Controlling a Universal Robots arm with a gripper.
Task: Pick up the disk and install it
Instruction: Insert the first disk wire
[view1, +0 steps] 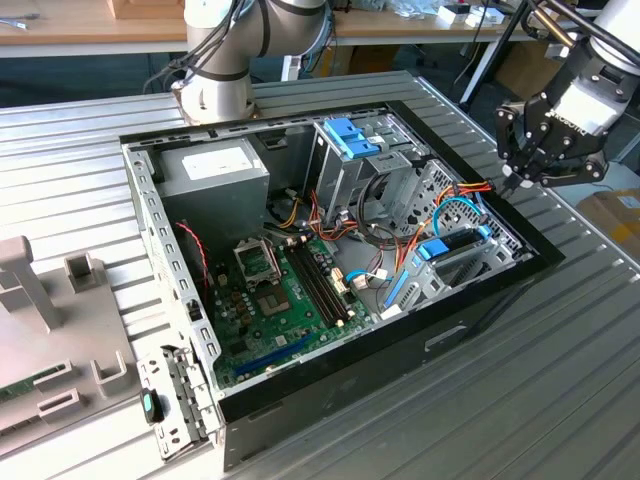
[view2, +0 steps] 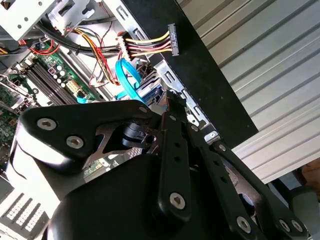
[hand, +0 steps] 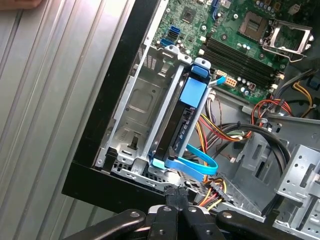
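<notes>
The disk (view1: 445, 247) stands on edge in the silver bay at the corner of the open computer case (view1: 300, 385) on the exterior view's right. In the first wrist view the disk (hand: 192, 92) shows a dark body and a light-blue carrier handle, set between the bay's rails. My gripper (view1: 512, 182) hangs above the case's black rim just past the disk's end, apart from it. In both wrist views its fingertips (hand: 175, 192) (view2: 172, 100) are pressed together and hold nothing.
A blue flat cable (hand: 197, 159) and a bundle of coloured wires (view2: 145, 47) lie beside the bay. The motherboard (view1: 285, 290), power supply (view1: 215, 170) and an upright cage with a blue latch (view1: 352, 138) occupy the case. The arm's base (view1: 215, 90) stands behind it. A grey fixture (view1: 40, 300) sits left.
</notes>
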